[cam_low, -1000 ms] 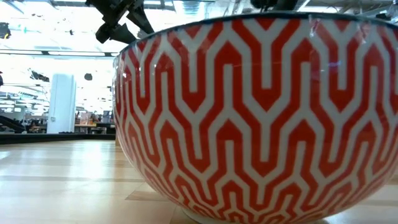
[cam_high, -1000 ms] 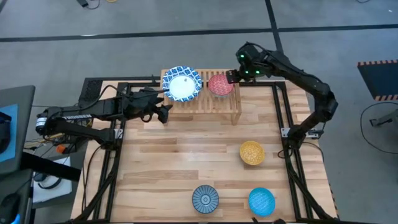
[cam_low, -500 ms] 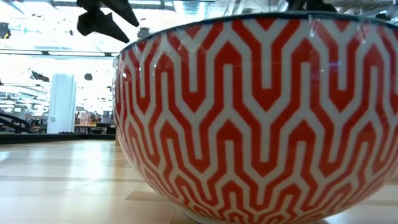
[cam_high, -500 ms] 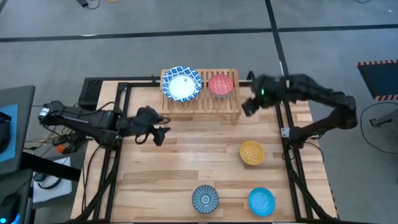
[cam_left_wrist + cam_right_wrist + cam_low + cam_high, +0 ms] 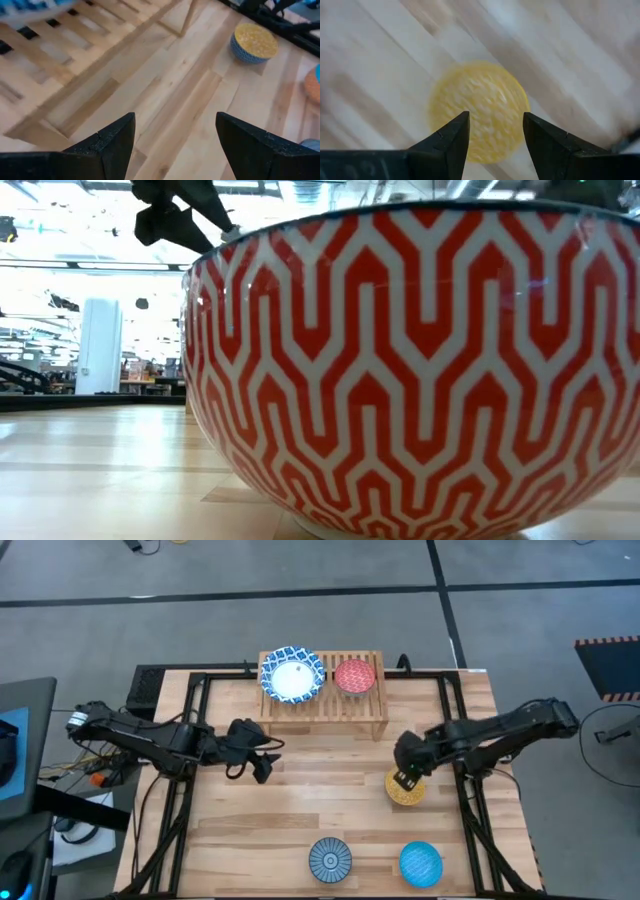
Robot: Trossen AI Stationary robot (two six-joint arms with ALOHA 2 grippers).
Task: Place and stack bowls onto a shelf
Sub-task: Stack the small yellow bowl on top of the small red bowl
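Observation:
The light-wood shelf (image 5: 335, 705) stands at the table's far edge. A wide blue-and-white bowl (image 5: 292, 676) sits on its left part and the red bowl (image 5: 354, 675) beside it; whether more bowls lie under the wide one, I cannot tell. The yellow bowl (image 5: 408, 792) rests on the table's right side. My right gripper (image 5: 404, 778) hovers open over its far rim, fingers either side of it in the right wrist view (image 5: 495, 135). My left gripper (image 5: 263, 764) is open above bare planks in front of the shelf's left end (image 5: 175, 135).
A blue radial-striped bowl (image 5: 329, 858) and a plain blue bowl (image 5: 420, 862) stand near the table's near edge. One bowl with a zigzag-patterned wall (image 5: 410, 370) fills the low view. The shelf's right third holds the red bowl. Black frame rails run along both table sides.
My right gripper has left the red bowl on the shelf, swung toward the near edge and come down over the yellow bowl. My left gripper has drawn back from the shelf's left end toward the near edge. No bowl has moved.

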